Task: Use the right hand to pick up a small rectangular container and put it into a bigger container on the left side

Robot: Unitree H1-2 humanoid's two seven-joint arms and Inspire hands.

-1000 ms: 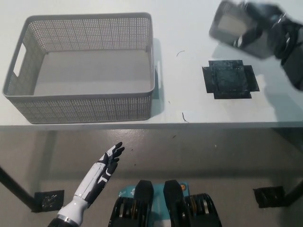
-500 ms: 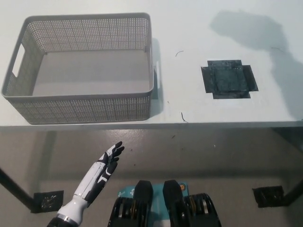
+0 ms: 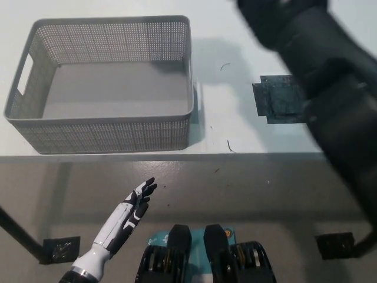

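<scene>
The big grey mesh basket (image 3: 100, 127) stands on the white table at the left, with nothing in it. My black right arm (image 3: 321, 82) sweeps in blurred from the lower right up to the picture's top edge, right of the basket. Its hand end (image 3: 265, 15) is smeared and cut by the top edge, so I cannot see what it holds. No small rectangular container shows anywhere. My white left hand (image 3: 132, 206) rests open below the table's front edge at the lower left.
A black taped square (image 3: 278, 99) on the white table (image 3: 230, 127) lies half hidden under the right arm. The arm's shadow falls across the table and the basket's right wall. The table's front edge runs along the middle of the picture.
One second ago the right hand held a grey container at the top right. It then left the picture, and now the arm has swung back in, leftward toward the basket.
</scene>
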